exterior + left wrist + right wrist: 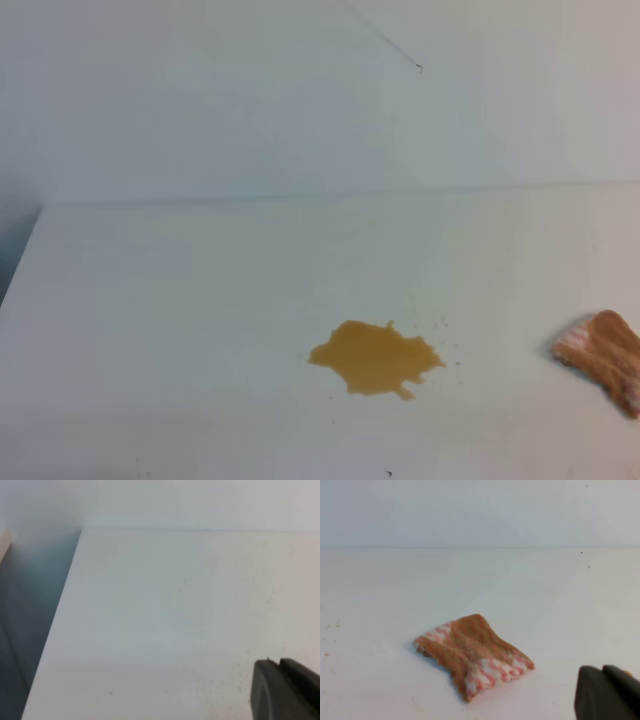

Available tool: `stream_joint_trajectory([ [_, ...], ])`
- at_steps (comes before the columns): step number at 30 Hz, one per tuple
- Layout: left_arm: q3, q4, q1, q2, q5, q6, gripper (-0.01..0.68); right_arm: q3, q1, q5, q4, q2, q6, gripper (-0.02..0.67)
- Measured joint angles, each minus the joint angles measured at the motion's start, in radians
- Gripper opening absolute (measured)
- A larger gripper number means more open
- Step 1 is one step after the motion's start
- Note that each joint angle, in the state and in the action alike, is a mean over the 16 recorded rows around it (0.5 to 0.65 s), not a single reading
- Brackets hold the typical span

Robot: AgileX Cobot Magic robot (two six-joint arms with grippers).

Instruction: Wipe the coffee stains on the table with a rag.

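**Rag untouched at right edge, spill waiting mid-surface**

On the large plain white flat surface (200,290), the irregular tan-orange coffee stains (375,358) sit near the front centre, a lobed blotch with a few tiny specks just to its right. The small orange-brown rag with whitish-pink striped edges (603,356) lies well apart from it, at the far right edge of the exterior view, crumpled and slightly folded, touching nothing but the surface.

Nothing wiped yet; blotch looks whole and wet-edged. No arm shows in the exterior view.

Right wrist view looks straight at the rag (472,655), so that arm seems parked to go for it, sensible since the cloth is on its side. Only a dark corner of the right tool (607,692) shows at bottom right; fingers look close together but I cannot tell for sure. It holds nothing.

Left tool (285,687) is likewise a dark sliver over bare surface near the left edge, away from the work; state unclear, probably idle.

Next step, likely: right tool descends on the rag's raised fold, then drags it left to the stains.
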Motion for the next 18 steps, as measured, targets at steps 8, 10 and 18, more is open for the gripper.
stream_joint_trajectory([
  [8, -0.003, 0.000, 0.000, 0.002, 0.001, 0.000, -0.001, -0.002, 0.000, 0.001, 0.000, 0.002, 0.000, -0.004],
  [10, -0.003, 0.000, 0.000, 0.002, 0.001, 0.000, -0.001, -0.002, 0.000, 0.001, 0.000, 0.002, 0.000, -0.004],
  [18, -0.006, 0.000, 0.000, 0.003, 0.002, 0.000, -0.001, -0.017, 0.000, 0.009, 0.000, 0.015, -0.001, -0.004],
])
